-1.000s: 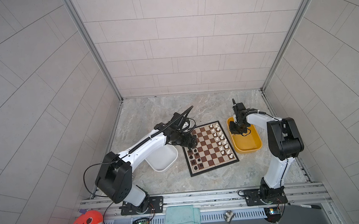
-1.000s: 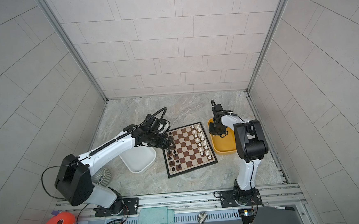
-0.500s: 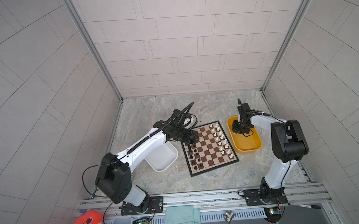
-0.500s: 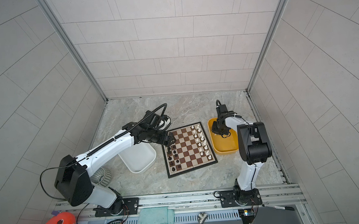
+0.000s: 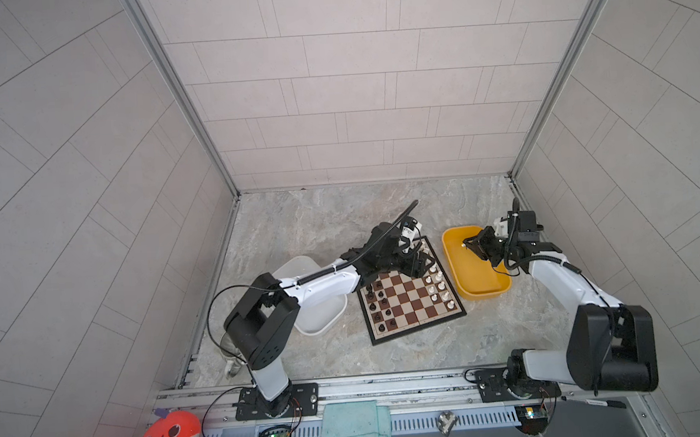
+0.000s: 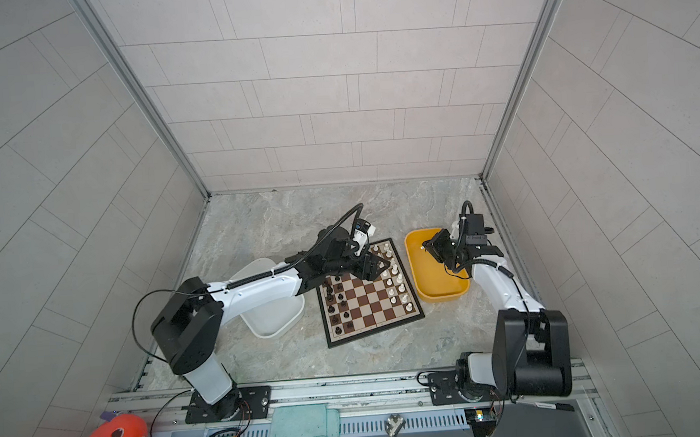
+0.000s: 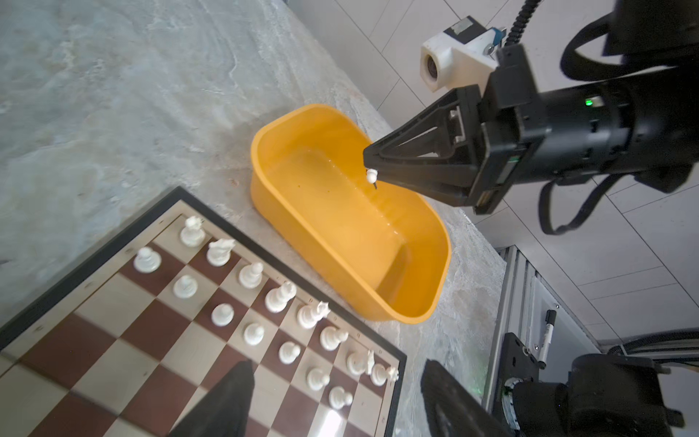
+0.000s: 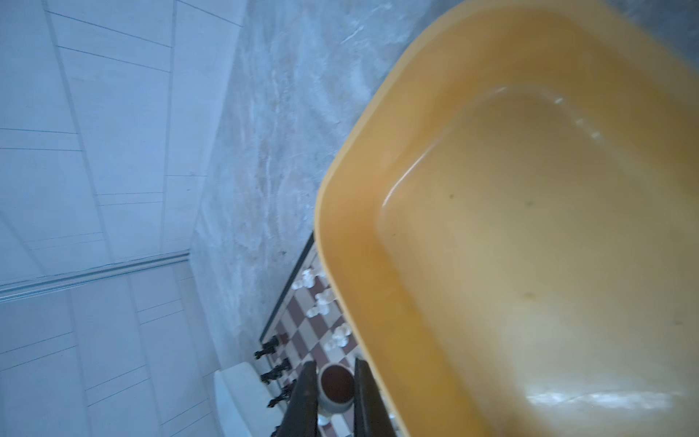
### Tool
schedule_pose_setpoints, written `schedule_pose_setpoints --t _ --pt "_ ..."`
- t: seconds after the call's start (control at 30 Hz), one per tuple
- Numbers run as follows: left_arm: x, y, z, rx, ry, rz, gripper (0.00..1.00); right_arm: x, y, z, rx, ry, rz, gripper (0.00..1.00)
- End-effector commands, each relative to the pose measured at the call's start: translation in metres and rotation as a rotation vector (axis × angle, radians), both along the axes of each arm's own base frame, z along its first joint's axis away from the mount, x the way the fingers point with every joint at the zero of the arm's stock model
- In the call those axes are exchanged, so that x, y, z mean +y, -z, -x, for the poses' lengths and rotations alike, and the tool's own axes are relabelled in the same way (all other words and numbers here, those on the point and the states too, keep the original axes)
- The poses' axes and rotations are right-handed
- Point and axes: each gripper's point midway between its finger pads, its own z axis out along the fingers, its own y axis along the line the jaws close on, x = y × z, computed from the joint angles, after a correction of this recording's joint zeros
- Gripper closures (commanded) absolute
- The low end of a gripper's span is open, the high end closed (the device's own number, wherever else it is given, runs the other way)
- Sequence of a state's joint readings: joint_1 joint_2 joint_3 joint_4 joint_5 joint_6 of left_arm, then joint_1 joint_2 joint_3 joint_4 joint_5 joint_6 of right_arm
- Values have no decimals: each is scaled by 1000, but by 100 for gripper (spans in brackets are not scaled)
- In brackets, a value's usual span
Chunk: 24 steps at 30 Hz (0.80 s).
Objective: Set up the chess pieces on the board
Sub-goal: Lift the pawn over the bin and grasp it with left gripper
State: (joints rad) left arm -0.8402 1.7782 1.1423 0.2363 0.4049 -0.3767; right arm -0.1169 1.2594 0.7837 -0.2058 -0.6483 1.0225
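Open marble floor [image 5: 340, 216] behind board [image 5: 412, 303]; left gripper [image 7: 337, 363] agape, right gripper [image 8: 336, 362] tight on pawn [image 7: 372, 174] above yellow tub [image 7: 287, 212].

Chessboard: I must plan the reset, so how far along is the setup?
Done: white pieces stand two rows deep on the board, black pieces opposite, partly hidden. In hand: right gripper pinches a white pawn over the bare yellow tub. Left: seating that pawn; left gripper hangs open, empty.
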Motion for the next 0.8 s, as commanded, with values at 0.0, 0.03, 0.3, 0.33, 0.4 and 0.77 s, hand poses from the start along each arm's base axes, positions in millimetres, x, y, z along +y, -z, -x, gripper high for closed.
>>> schedule_pose_setpoints --t 0.0,0.03,0.3,0.33,0.4,0.77 --pt "-25 -38 -13 -144 -7 122 29 16 -28 1 -50 43 -169 97" --pt "-28 -38 -13 -146 -1 123 30 19 -32 2 -55 42 -177 97" --pt "-45 -42 -20 -150 -2 123 41 35 -45 9 -68 1 -211 97" --pt "-46 -43 -22 -147 -4 127 43 36 -46 9 -69 -2 -212 97" --pt "-51 -45 -24 -146 0 133 46 38 -47 11 -68 -6 -214 97" --pt "-65 -45 -31 -127 8 127 58 45 -57 12 -90 -32 -257 96"
